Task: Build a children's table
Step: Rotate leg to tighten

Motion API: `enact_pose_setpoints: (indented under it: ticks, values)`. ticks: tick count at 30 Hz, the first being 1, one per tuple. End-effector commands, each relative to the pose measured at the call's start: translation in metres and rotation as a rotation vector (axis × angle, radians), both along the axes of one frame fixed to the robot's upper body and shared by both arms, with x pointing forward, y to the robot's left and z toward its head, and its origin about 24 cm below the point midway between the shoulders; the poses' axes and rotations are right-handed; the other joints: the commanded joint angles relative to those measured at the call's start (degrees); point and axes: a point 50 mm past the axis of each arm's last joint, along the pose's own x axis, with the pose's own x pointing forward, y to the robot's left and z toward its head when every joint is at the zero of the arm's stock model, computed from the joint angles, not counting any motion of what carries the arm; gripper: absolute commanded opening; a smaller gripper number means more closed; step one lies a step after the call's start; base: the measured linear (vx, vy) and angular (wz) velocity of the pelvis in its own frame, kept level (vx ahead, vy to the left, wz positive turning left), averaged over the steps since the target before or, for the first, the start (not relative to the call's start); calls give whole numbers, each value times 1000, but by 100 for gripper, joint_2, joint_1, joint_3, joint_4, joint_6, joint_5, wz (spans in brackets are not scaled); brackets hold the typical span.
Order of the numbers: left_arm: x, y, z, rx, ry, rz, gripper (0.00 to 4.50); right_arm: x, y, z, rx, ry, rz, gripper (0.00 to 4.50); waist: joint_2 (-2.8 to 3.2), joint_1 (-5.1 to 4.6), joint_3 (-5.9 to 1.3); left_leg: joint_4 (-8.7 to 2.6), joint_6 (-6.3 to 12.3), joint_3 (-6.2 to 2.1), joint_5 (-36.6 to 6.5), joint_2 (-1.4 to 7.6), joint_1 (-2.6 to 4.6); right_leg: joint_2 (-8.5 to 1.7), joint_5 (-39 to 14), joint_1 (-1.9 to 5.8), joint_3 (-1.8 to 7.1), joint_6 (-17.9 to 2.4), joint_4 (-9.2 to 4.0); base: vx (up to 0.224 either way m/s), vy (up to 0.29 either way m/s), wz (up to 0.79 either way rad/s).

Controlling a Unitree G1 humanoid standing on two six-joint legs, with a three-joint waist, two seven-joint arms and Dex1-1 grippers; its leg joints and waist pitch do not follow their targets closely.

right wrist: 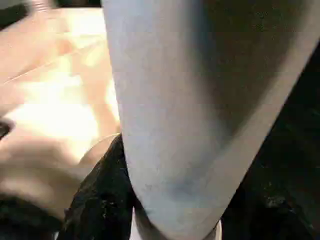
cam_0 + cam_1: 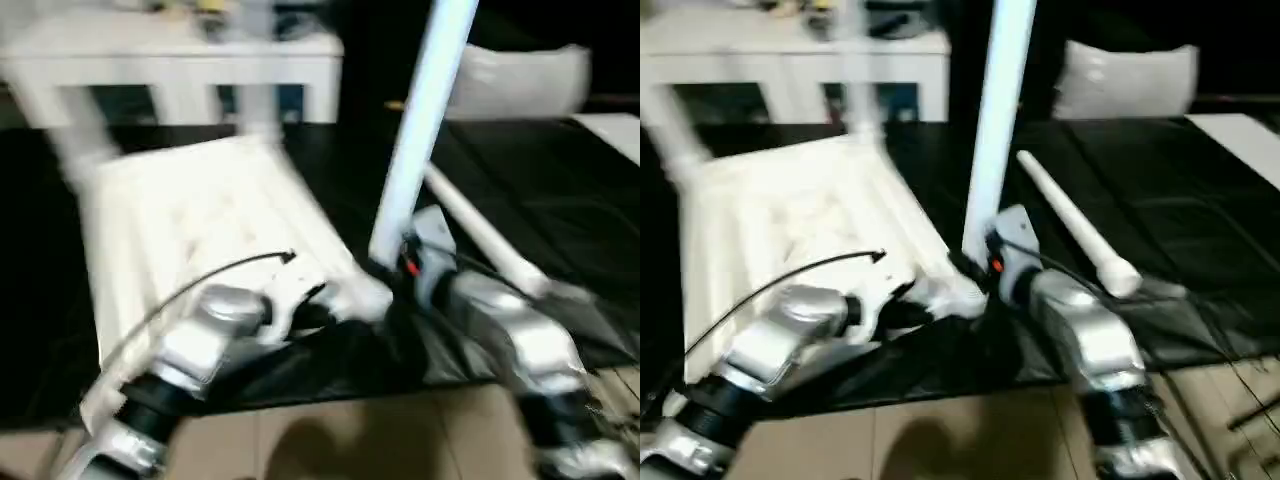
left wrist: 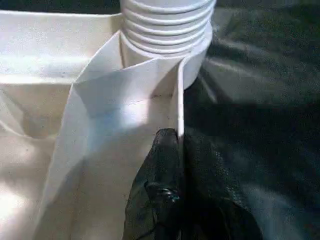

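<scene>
White plastic is what you have in both grippers, at the near corner of the top (image 2: pixel 200 230), which lies underside up on the black sheet (image 2: pixel 560 170). Your left gripper (image 3: pixel 167 150) is clenched on the thin rim wall just beside the corner socket (image 3: pixel 197 65). Your right gripper (image 2: pixel 405 265) grasps the upright leg (image 2: pixel 425 110) low down, and that leg's threaded end sits in the socket.

Judging by the threads showing above the socket, this leg is only partly screwed in. Two more legs seem to stand at the far corners, though they are blurred. One spare leg (image 2: pixel 1070 225) lies loose on the sheet just beyond your right forearm. So I'd call it past halfway: finish this leg, fit the spare, turn the table over.

For room, mind the sheet's near edge, right under your wrists, with tiled floor (image 2: pixel 400 440) below. To your right the sheet is open past the spare leg. Farther off, a white cabinet (image 2: pixel 180 60) and a grey cushion (image 2: pixel 520 80) close the back.
</scene>
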Motion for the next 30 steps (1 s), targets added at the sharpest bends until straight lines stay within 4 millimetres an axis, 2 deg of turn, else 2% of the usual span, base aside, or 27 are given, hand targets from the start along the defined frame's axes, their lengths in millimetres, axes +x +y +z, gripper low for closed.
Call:
enact_pose_setpoints:
  ticks: [1, 2, 3, 4, 5, 6, 7, 8, 9, 10, 11, 12, 13, 15, 17, 18, 19, 20, 21, 23, 24, 25, 26, 27, 28, 29, 30]
  values:
    - [-2, -29, 32, -92, -106, -132, 0, -5, -11, -43, -92, 214, -132, 187, -26, -15, -178, -499, -390, -311, -3560, 277, 143, -471, -4063, -5, 146, -181, -687, 0, 0, 0]
    - [-2, -30, 33, -69, -108, -120, 0, -3, -8, -43, -94, 222, -157, 187, -20, -50, -157, -479, -355, -314, -3595, 259, 158, -469, -4291, -20, 110, -89, -737, 0, 0, 0]
    - [-2, -30, 33, -69, -108, -120, 0, -3, -8, -43, -94, 222, -157, 187, 16, -46, -162, -467, -360, -321, -3620, 259, 180, -477, -4326, -25, 96, -80, -744, 0, 0, 0]
    - [-3, -28, 33, -53, -108, -105, 0, -4, -7, -43, -106, 224, -159, 187, 57, -64, -150, -479, -372, -341, -3755, 276, 204, -466, -4266, -8, 28, -49, -781, 0, 0, 0]
    - [-3, -26, 33, -45, -109, -97, 0, -4, -7, -43, -114, 224, -161, 187, 89, -99, -141, -525, -410, -378, -4030, 312, 222, -425, -3961, 34, -59, -52, -791, 0, 0, 0]
    - [-3, -25, 33, -38, -111, -91, 0, -4, -7, -43, -116, 224, -163, 187, 102, -124, -144, -629, -447, -433, -4270, 373, 154, -408, -3510, 152, -79, -108, -700, 0, 0, 0]
    - [-3, -23, 32, -25, -112, -77, 0, -4, -6, -43, -118, 224, -169, 187, 127, -102, -154, -688, -473, -461, -4334, 417, 108, -418, -3209, 217, -28, -179, -579, 0, 0, 0]
    - [-3, -22, 32, -18, -114, -67, 0, -3, -6, -43, -119, 224, -173, 187, 118, -97, -151, -697, -552, -432, -4402, 405, 155, -442, -2963, 149, 21, -333, -591, 0, 0, 0]
    - [-2, -22, 33, -13, -117, -57, 0, -3, -6, -43, -121, 220, -178, 187, 98, -92, -141, -665, -561, -410, -4385, 375, 196, -457, -3073, 96, 29, -366, -635, 0, 0, 0]
    - [-2, -22, 33, -10, -121, -50, 0, -2, -5, -42, -121, 215, -177, 187, 74, -88, -124, -575, -516, -370, -4198, 311, 253, -507, -3473, 29, 16, -347, -733, 0, 0, 0]
    - [-1, -22, 33, -9, -124, -46, 0, -2, -5, -42, -121, 207, -176, 187, 51, -102, -118, -508, -411, -360, -3906, 272, 241, -533, -3859, 52, -50, -215, -815, 0, 0, 0]
    - [-1, -22, 33, -8, -126, -44, 0, -2, -5, -42, -120, 202, -176, 187, 56, -108, -123, -531, -372, -381, -3712, 288, 171, -544, -3908, 127, -76, -134, -802, 0, 0, 0]
    - [1, -22, 34, -11, -132, -35, 0, -1, -6, -41, -105, 195, -177, 243, 67, -100, -138, -553, -378, -395, -3628, 306, 128, -552, -3803, 169, -55, -136, -763, 0, 0, 0]
    - [3, -19, 34, -6, -144, -25, 0, 0, -7, -40, -97, 189, -179, 257, 85, -84, -144, -564, -416, -386, -3660, 331, 165, -537, -3557, 109, -24, -222, -746, 0, 0, 0]
    - [7, -13, 34, 12, -165, -20, 0, 0, -9, -37, -81, 175, -159, 279, 77, -62, -175, -562, -411, -377, -3553, 338, 148, -537, -3166, 127, 18, -394, -702, 0, 0, 0]
    - [9, -10, 34, 19, -172, -21, 0, -1, -10, -35, -75, 165, -149, 301, 57, -26, -197, -570, -374, -357, -3302, 345, 111, -537, -2836, 148, 57, -488, -650, 0, 0, 0]
    - [9, -9, 34, 20, -174, -22, 0, -1, -11, -34, -74, 162, -148, 301, 60, -7, -213, -574, -353, -344, -3142, 355, 96, -531, -2636, 162, 80, -558, -608, 0, 0, 0]
    - [10, -7, 34, 23, -172, -19, 0, 0, -11, -32, -67, 141, -135, 312, 78, 40, -221, -580, -312, -311, -2802, 365, 61, -529, -2238, 172, 114, -698, -552, 0, 0, 0]
    - [12, -5, 34, 29, -179, -24, 0, 0, -12, -29, -57, 124, -120, 312, 95, 61, -222, -578, -290, -290, -2672, 362, 49, -526, -2098, 176, 125, -747, -537, 0, 0, 0]
    - [14, 0, 32, 38, -185, -33, 0, -1, -15, -24, -41, 84, -76, 324, 72, 140, -262, -533, -156, -223, -2160, 359, 48, -520, -1738, 191, 139, -882, -492, 0, 0, 0]
    - [15, 3, 31, 46, -194, -47, 0, -2, -18, -20, -27, 60, -41, 346, 73, 194, -273, -515, -90, -193, -1991, 360, 57, -516, -1706, 187, 150, -892, -488, 0, 0, 0]
    - [16, 5, 30, 51, -199, -56, 0, -3, -20, -18, -18, 44, -18, 349, 71, 222, -281, -503, -68, -169, -1921, 360, 75, -509, -1683, 175, 159, -896, -492, 53, -31, 5]
    - [16, 8, 29, 58, -201, -77, 0, -5, -26, -14, -2, 13, 32, 352, 70, 270, -308, -471, -29, -148, -1630, 369, 71, -510, -1334, 182, 183, -992, -434, 66, -32, 2]
    - [17, 9, 28, 60, -198, -85, 0, -7, -28, -12, 3, -1, 55, 358, 57, 293, -326, -457, 23, -145, -1386, 355, 14, -495, -1061, 230, 177, -1030, -384, 66, -32, 2]
    - [17, 11, 27, 69, -194, -95, 0, -8, -32, -9, 1, -22, 87, 358, 44, 370, -387, -387, 136, -119, -858, 351, 17, -489, -361, 245, 185, -1134, -269, 61, -27, -3]
    - [18, 14, 25, 76, -193, -111, 0, -11, -38, -4, 3, -54, 137, 382, 47, 398, -428, -318, 324, -112, -240, 325, -20, -465, 465, 260, 179, -1289, -155, 0, 0, 0]
    - [18, 14, 25, 77, -193, -112, 0, -11, -38, -4, 3, -55, 138, 394, 31, 414, -417, -273, 514, -97, 17, 300, -65, -464, 907, 253, 183, -1427, -100, 0, 0, 0]
